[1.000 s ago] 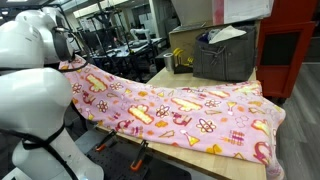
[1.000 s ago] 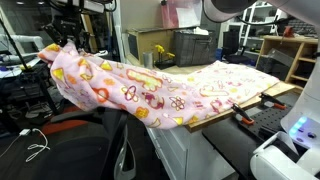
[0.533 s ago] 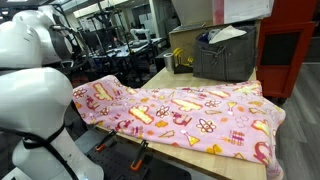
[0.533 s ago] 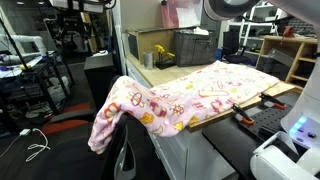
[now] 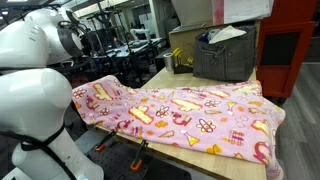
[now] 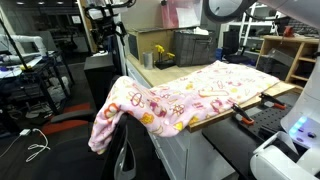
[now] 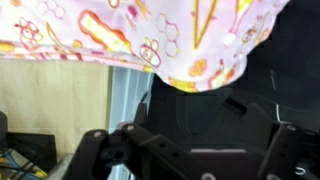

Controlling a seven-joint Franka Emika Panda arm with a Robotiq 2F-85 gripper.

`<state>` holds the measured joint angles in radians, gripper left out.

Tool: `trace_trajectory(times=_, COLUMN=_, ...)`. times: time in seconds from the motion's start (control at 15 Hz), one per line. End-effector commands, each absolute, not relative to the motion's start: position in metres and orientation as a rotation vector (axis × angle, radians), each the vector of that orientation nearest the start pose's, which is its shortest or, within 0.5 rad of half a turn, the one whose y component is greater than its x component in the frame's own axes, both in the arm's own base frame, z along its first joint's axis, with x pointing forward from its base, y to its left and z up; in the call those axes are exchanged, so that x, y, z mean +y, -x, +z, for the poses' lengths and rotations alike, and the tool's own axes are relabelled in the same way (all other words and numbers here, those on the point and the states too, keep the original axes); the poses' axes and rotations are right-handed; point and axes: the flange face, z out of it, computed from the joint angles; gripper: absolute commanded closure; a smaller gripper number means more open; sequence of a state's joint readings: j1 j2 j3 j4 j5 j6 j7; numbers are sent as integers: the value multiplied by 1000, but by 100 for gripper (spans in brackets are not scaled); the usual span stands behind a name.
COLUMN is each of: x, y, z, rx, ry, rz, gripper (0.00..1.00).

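Now, in an exterior view, the pink cloth (image 5: 185, 110) lies spread over the wooden bench (image 5: 200, 160). A second ago its corner at 9 o'clock was pulled up taut toward the arm, and it has since dropped into soft, rumpled folds. The fabric is thin and limp, printed with yellow, red and white cartoon shapes. A grey boxy crate (image 5: 225, 55) stands behind it at 1 o'clock. In an exterior view, the freed corner droops off the bench (image 6: 215, 112) edge at 8 o'clock, and the dark gripper (image 6: 105, 14) sits high at 11 o'clock, well apart from it. In the wrist view the gripper (image 7: 185, 150) stands wide open and empty, its hard black fingers (image 7: 90, 150) at 6 o'clock and the cloth (image 7: 130, 35) at 12 o'clock.
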<state>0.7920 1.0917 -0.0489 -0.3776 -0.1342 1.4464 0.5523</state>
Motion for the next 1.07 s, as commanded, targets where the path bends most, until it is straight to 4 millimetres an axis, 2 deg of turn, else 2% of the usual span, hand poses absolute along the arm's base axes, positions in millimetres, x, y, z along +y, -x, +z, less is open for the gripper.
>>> trace_trajectory(times=0.0, x=504, y=-562, z=416, rx=-344, ry=3329, rz=148, gripper=0)
trace_trajectory(times=0.13, x=504, y=-547, z=413, rx=-444, ry=3291, rz=328, gripper=0)
trace_trajectory(times=0.4, x=531, y=-500, z=420, rx=-627, ry=3193, rz=540, gripper=0)
trace_trajectory(times=0.73, x=562, y=-440, z=448, rx=-738, ry=3123, rz=665, gripper=0)
trace_trajectory(times=1.0, x=567, y=-410, z=479, rx=-729, ry=3192, rz=639, gripper=0)
